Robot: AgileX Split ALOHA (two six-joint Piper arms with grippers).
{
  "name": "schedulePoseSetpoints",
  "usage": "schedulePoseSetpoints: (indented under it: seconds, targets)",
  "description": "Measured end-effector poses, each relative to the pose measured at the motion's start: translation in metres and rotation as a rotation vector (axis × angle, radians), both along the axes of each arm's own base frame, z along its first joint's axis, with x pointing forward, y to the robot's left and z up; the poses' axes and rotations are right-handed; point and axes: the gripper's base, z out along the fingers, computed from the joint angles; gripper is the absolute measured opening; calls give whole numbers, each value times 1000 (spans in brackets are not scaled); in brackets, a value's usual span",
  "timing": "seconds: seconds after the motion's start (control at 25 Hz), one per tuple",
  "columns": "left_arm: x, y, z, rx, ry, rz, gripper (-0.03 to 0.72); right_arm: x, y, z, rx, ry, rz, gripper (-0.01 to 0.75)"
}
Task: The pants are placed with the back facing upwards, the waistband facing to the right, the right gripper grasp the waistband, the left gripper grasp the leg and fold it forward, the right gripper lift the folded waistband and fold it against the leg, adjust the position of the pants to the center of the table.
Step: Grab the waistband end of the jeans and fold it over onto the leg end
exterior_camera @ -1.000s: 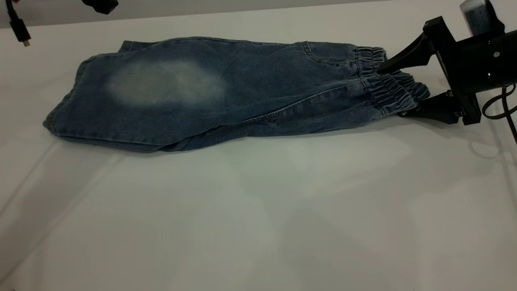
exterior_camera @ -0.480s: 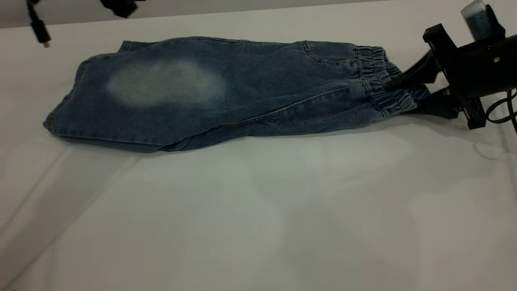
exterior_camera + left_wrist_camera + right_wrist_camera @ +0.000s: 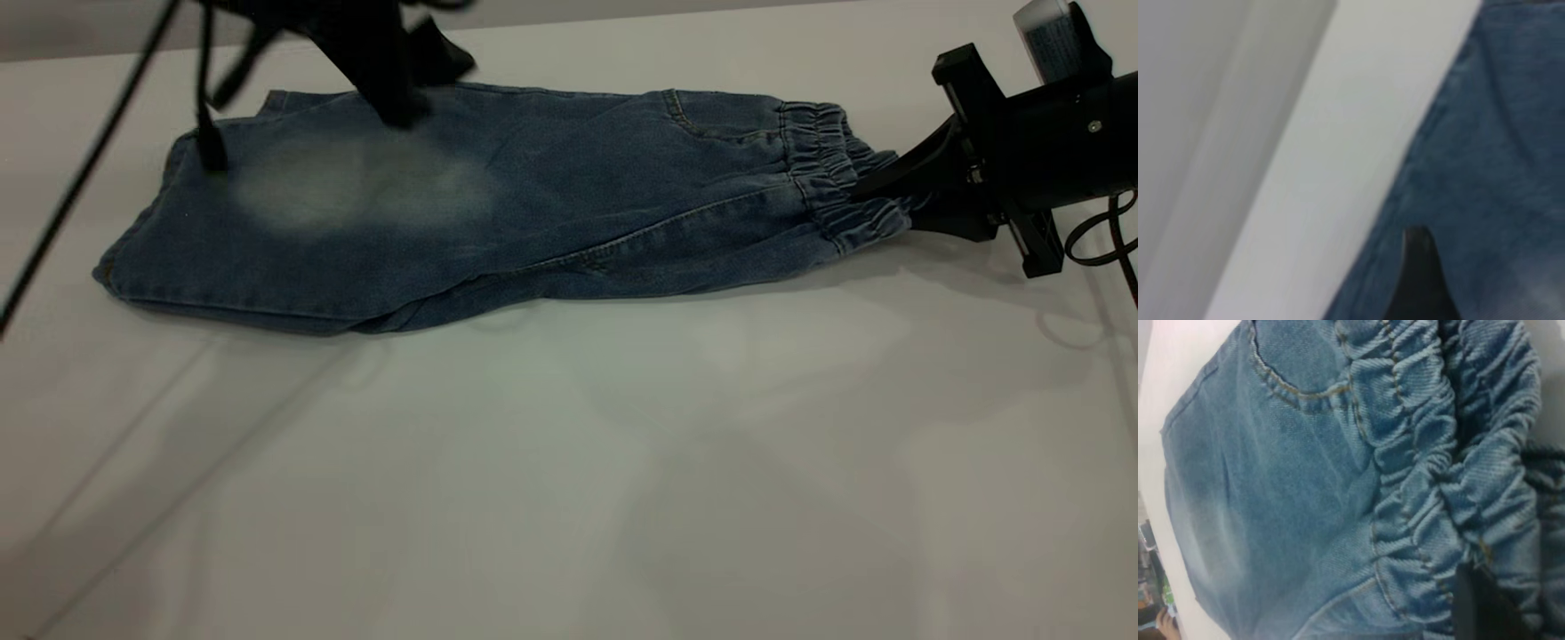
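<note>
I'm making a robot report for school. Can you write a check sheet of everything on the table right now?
Surface: the table, white, bare in front.
Job's things: the pants lie flat, folded lengthwise; the waistband points right.
Clutter: nothing seen.
Grippers: the right gripper has its fingers closed on the waistband; the left gripper hangs over the pants' far edge, near the leg end.
Cables: black cables at left, another at right.
Surroundings: grey wall strip behind.

left gripper (image 3: 391, 62) motion-blurred, its fingers indistinct, faded leg patch still visible
</note>
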Motion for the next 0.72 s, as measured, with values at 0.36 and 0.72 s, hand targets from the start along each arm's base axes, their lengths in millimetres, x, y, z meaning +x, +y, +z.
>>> schedulePoseSetpoints:
  seconds: [0.36,0.72]
  targets:
    - [-4,-27,-51,-43,51,-87,429,0,8,13,114,-77,67,90]
    - [-8,-53,-75,-104,113,-84,407,0,13,54,284,-243,159,90]
